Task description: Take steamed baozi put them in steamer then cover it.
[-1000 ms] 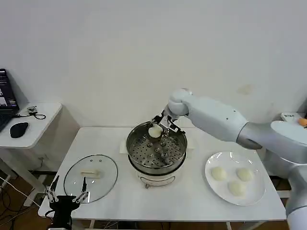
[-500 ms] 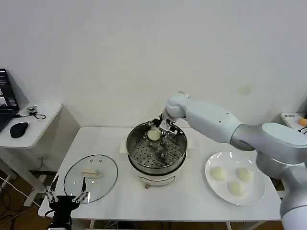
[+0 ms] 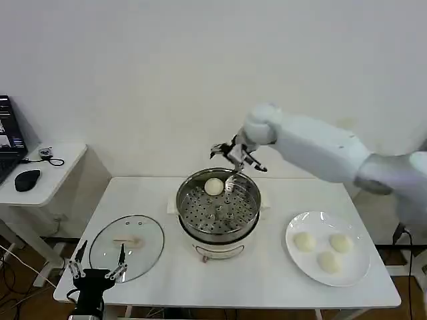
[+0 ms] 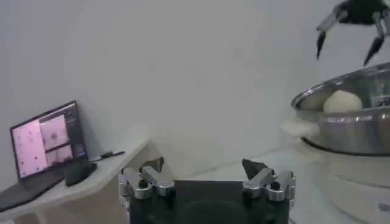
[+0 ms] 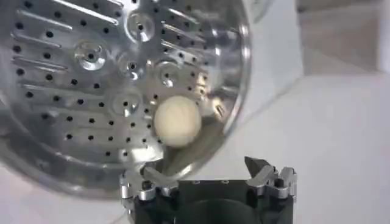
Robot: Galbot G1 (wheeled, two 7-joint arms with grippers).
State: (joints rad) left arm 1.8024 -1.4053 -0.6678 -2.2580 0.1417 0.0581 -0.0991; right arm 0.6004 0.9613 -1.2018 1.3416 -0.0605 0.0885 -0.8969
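Steel steamer (image 3: 218, 212) holds one baozi (image 3: 213, 187); right tool (image 3: 238, 160) gapes empty above, cover (image 3: 126, 245) alongside

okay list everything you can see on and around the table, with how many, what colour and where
steamed baozi: four, cream-white; one on the steamer floor near its far wall, three on the plate
steamer: one, shiny steel on a white base, table centre
cover: one, clear glass with white handle, flat on the table's left
plate: one, white, table's right
table: one, white
side table: one, white, at the left, carrying a laptop and a black mouse
right tool: open, empty, above the steamer's far rim
left tool: open, low at the table's front left edge
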